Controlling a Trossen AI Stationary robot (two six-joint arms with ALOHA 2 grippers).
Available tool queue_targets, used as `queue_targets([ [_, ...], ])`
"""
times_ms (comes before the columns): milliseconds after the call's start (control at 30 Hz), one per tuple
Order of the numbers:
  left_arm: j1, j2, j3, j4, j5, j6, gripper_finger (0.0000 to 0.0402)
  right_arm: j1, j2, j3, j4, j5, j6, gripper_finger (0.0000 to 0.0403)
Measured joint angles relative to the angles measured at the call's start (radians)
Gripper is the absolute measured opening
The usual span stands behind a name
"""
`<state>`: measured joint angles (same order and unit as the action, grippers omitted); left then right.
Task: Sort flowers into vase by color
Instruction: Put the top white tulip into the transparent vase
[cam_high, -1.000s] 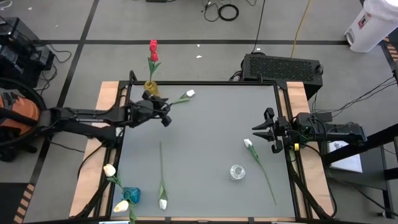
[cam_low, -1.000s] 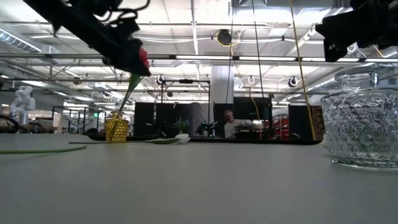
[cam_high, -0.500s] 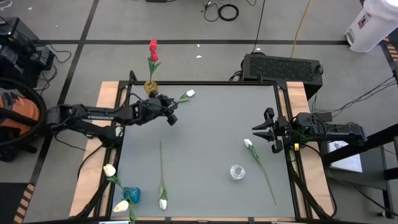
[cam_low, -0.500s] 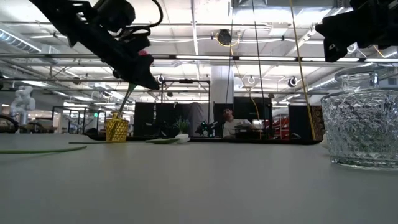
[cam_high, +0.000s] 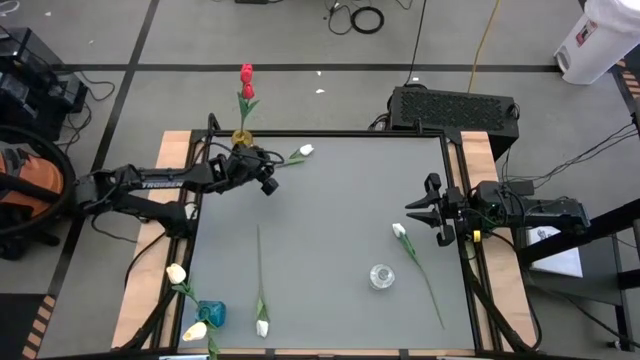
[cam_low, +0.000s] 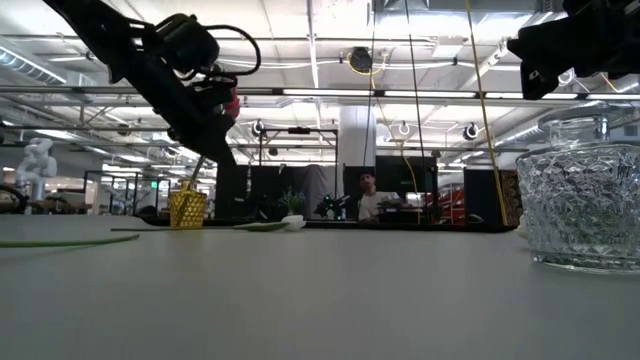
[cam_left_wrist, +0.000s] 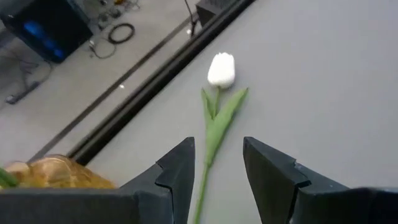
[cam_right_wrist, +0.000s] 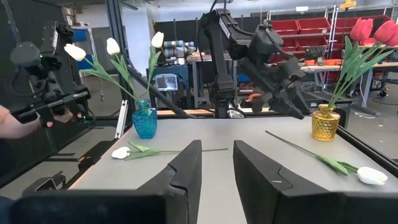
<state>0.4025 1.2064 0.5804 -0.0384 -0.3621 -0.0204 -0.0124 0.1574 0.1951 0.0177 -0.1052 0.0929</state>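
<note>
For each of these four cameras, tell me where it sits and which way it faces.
High: overhead, straight down; both arms, left claw over white tulip.
Low: table height, looking level past clear glass vase; arms overhead.
Left wrist: down past its open fingers at that tulip.
Right wrist: across table, own fingers below.
Shared: amber vase.

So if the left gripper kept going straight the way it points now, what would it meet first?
Most likely the white tulip lying on the table: its green stem runs between the left gripper's open fingers, apparently untouched, though depth is hard to judge.
</note>
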Motion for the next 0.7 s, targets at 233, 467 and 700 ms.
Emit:
queue_targets([
  [233, 0.017, 0.0, 0.0, 0.002, 0.098, -0.003, 0.0144, 0.0, 0.0, 0.0, 0.0, 0.0, 0.0, 0.0084],
  [467, 0.016, 0.0, 0.0, 0.011, 0.154, -0.08, 0.0144, 0.0, 0.0, 0.0, 0.0, 0.0, 0.0, 0.0084],
  [700, 0.021, 0.019, 0.0, -0.025, 0.157, -0.105, 0.0144, 0.0, 0.0, 0.0, 0.0, 0.0, 0.0, 0.0084],
])
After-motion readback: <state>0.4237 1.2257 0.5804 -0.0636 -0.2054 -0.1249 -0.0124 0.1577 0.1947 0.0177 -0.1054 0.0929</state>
